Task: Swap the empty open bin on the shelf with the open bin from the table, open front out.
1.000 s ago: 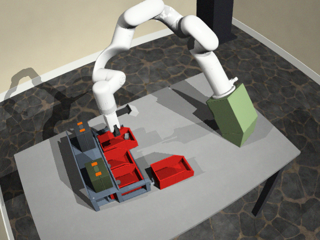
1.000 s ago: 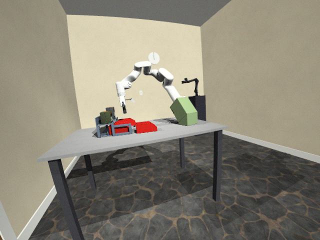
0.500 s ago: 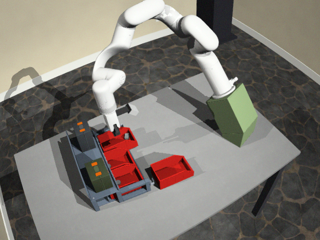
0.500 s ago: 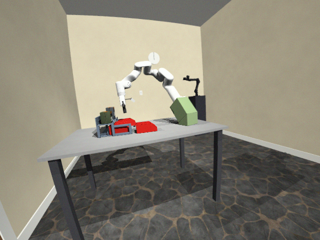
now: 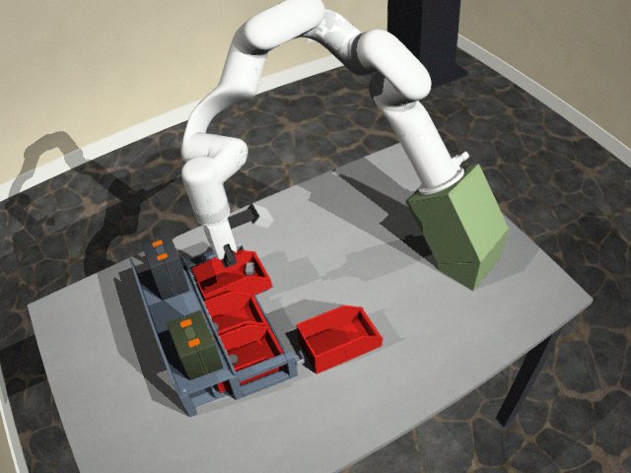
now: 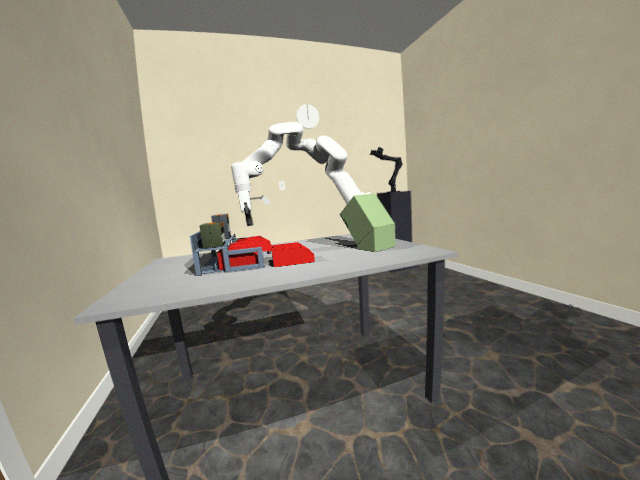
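Note:
A red open bin (image 5: 338, 338) stands on the table top just right of the shelf; its inside looks empty. It also shows in the exterior view (image 6: 292, 253). Another red bin (image 5: 234, 277) with a grey part (image 5: 249, 267) in it sits at the far end of the shelf's lower row (image 5: 239, 325). It is turned slightly against the row and juts out to the right. My gripper (image 5: 229, 256) is shut and holds nothing. In the exterior view the gripper (image 6: 249, 221) hangs clearly above that bin, apart from it.
Two more red bins (image 5: 232, 312) (image 5: 251, 346) sit in the same row. On the shelf's upper level stand a dark grey box (image 5: 166, 267) and a green box (image 5: 194, 343), both with orange marks. The arm's green base block (image 5: 460, 229) is at the table's right.

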`<state>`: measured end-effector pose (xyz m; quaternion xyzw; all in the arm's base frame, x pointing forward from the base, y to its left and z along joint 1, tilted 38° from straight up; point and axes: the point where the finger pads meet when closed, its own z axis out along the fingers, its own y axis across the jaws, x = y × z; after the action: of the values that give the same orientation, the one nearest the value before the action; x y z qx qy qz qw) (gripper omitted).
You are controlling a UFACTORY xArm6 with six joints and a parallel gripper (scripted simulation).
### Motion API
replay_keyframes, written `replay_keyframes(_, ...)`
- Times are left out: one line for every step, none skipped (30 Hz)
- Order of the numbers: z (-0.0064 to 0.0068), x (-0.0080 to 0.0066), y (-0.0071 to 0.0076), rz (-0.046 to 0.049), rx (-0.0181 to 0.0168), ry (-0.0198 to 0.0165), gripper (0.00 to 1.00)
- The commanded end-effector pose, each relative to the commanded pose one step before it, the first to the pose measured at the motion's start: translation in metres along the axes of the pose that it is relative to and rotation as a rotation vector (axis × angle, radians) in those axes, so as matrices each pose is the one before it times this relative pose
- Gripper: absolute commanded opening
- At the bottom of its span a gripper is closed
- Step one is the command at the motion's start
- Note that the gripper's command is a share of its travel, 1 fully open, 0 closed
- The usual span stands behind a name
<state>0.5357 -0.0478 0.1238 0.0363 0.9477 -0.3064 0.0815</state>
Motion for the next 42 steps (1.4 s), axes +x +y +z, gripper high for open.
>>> replay_keyframes(-0.00159,-0.00128,-0.00002,0.00095,-0.001,-0.00368,0.0)
replay_keyframes(0.0,0.0,0.0,0.0,0.0,0.0,0.0)
replay_keyframes(0.0,0.0,0.0,0.0,0.0,0.0,0.0)
replay_keyframes(0.0,0.0,0.0,0.0,0.0,0.0,0.0)
replay_keyframes(0.0,0.0,0.0,0.0,0.0,0.0,0.0)
replay_keyframes(0.0,0.0,0.0,0.0,0.0,0.0,0.0)
replay_keyframes(0.00001,0.00001,-0.00001,0.00026,0.00001,-0.00002,0.0)
replay_keyframes(0.00005,0.0001,-0.00009,0.00174,0.00006,-0.00011,0.0)
replay_keyframes(0.0,0.0,0.0,0.0,0.0,0.0,0.0)
replay_keyframes(0.0,0.0,0.0,0.0,0.0,0.0,0.0)
replay_keyframes(0.00012,0.00025,-0.00024,0.00447,0.00016,-0.00027,0.0)
replay_keyframes(0.00022,0.00047,-0.00044,0.00825,0.00029,-0.0005,0.0)
replay_keyframes(0.00035,0.00073,-0.00069,0.01284,0.00043,-0.00078,0.0)
replay_keyframes(0.00049,0.00102,-0.00098,0.01806,0.00058,-0.00111,0.0)
replay_keyframes(0.00064,0.00133,-0.0013,0.02372,0.0007,-0.00146,0.0)
replay_keyframes(0.00079,0.00165,-0.00164,0.02963,0.0008,-0.00183,0.0)
replay_keyframes(0.00094,0.00196,-0.002,0.03564,0.00084,-0.00221,0.0)
replay_keyframes(0.00109,0.00225,-0.00238,0.04159,0.00081,-0.00259,0.0)
replay_keyframes(0.00123,0.00251,-0.00277,0.04736,0.00071,-0.00294,0.0)
replay_keyframes(0.00135,0.00274,-0.00317,0.05282,0.00052,-0.00325,0.0)
replay_keyframes(0.00146,0.00292,-0.00356,0.05786,0.00025,-0.00349,0.0)
replay_keyframes(0.00154,0.00306,-0.00395,0.06239,-0.0001,-0.00366,0.0)
replay_keyframes(0.00161,0.00313,-0.00433,0.05104,-0.00066,-0.00224,0.0)
replay_keyframes(0.00165,0.00322,-0.00464,0.03819,-0.00102,-0.00032,0.0)
replay_keyframes(0.00168,0.00334,-0.00487,0.04169,-0.00115,0.00013,0.0)
replay_keyframes(0.0,0.0,0.0,0.0,0.0,0.0,0.0)
replay_keyframes(0.0,0.0,0.0,0.0,0.0,0.0,0.0)
replay_keyframes(0.00169,0.00341,-0.00507,0.12864,-0.00207,-0.00823,0.0)
replay_keyframes(0.00164,0.003,-0.0055,0.03678,-0.00084,0.00324,0.0)
replay_keyframes(0.00162,0.00301,-0.00559,0.0344,-0.00071,0.00344,0.0)
replay_keyframes(0.00158,0.00301,-0.00561,0.03841,-0.0011,0.00255,0.0)
replay_keyframes(0.00153,0.00295,-0.0056,0.04221,-0.00144,0.00197,0.0)
replay_keyframes(0.00145,0.00284,-0.00554,0.0439,-0.00141,0.00199,0.0)
replay_keyframes(0.00137,0.00268,-0.00543,0.04424,-0.00112,0.00226,0.0)
replay_keyframes(0.00127,0.00248,-0.00526,0.04402,-0.0008,0.0025,0.0)
replay_keyframes(0.00117,0.00226,-0.00503,0.04371,-0.00059,0.00259,0.0)
replay_keyframes(0.00107,0.00201,-0.00474,0.0435,-0.00052,0.00255,0.0)
replay_keyframes(0.00096,0.00175,-0.0044,0.04341,-0.00059,0.00239,0.0)
replay_keyframes(0.00084,0.00148,-0.00401,0.04337,-0.00077,0.00214,0.0)
replay_keyframes(0.00073,0.00121,-0.00358,0.04333,-0.00106,0.00181,0.0)
replay_keyframes(0.00061,0.00095,-0.00311,0.04326,-0.00143,0.00139,0.0)
replay_keyframes(0.0005,0.00071,-0.00262,0.04315,-0.00191,0.00089,0.0)
